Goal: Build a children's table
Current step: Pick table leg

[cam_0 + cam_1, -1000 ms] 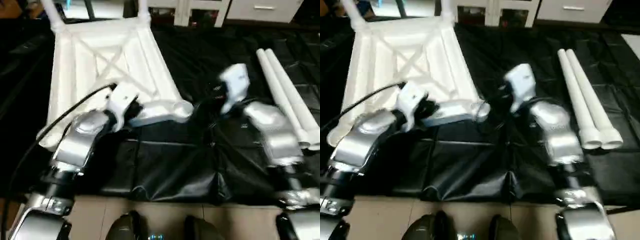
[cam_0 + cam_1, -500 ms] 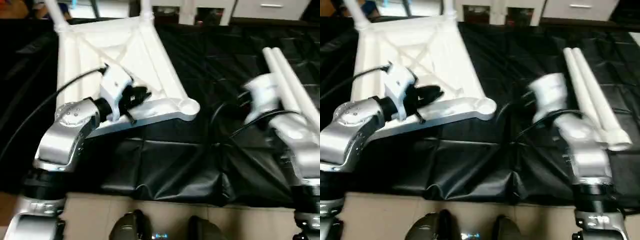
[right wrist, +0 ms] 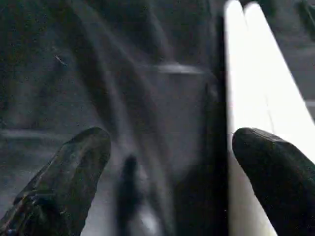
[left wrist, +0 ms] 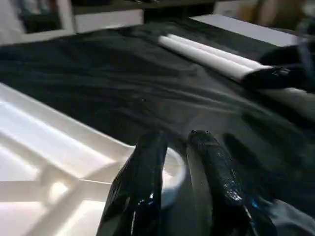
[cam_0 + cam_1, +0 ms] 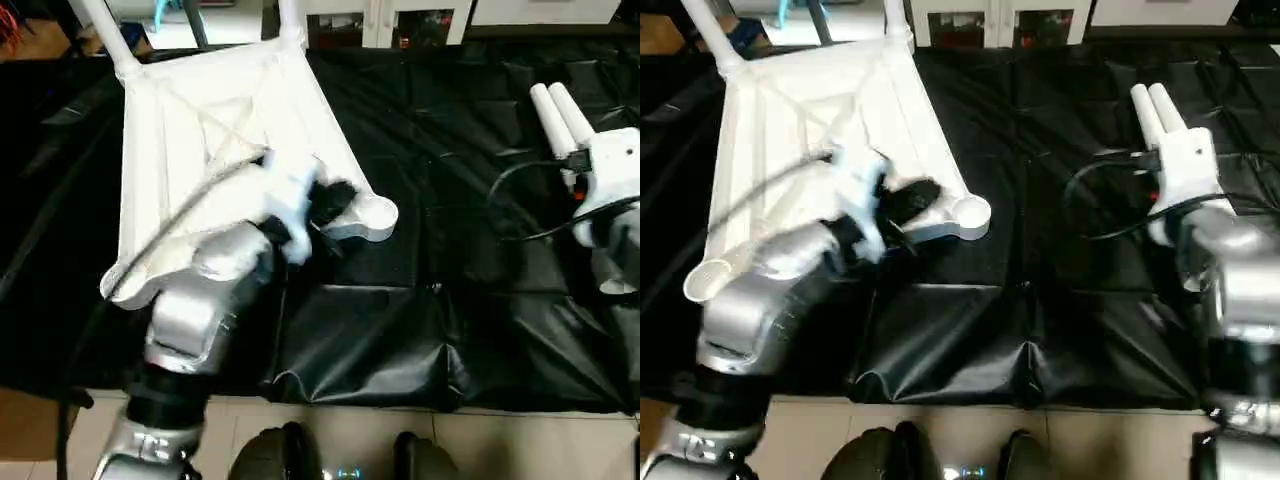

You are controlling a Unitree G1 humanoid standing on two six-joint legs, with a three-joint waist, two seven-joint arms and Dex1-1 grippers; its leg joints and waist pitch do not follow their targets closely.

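Table top [image 5: 215, 150] upside down on the black sheet [image 5: 440, 230], ribbed underside up, X-ribs showing. Two legs already standing in its far corner sockets: one [image 5: 100, 30] at the far left corner, one [image 5: 290, 20] at the far right. Near right corner socket [image 5: 968, 212] open, round and bare; near left corner socket [image 5: 705, 278] likewise bare, half behind the left forearm. Left gripper [image 5: 923, 193] just at the near right socket, on the top's side of it, fingertips close over the rim; from the left wrist view, two black fingers [image 4: 142, 172] nearly together, only a narrow slit between, nothing clamped, the socket's ring just past the tips. Left arm bent at the elbow, forearm reaching across the top's near edge, white wrist angled toward that socket, a black cable looping over the ribs. Two loose legs [image 5: 556, 108] lying side by side on the sheet, well to the right of the top, touching each other. Right gripper [image 3: 172, 162] spread wide above the sheet, one finger [image 3: 268, 162] over the nearer of the loose legs, the other over bare sheet, holding nothing. Right arm stretched forward, white wrist block [image 5: 1185, 165] covering the legs' near part, cable curling off toward the top.
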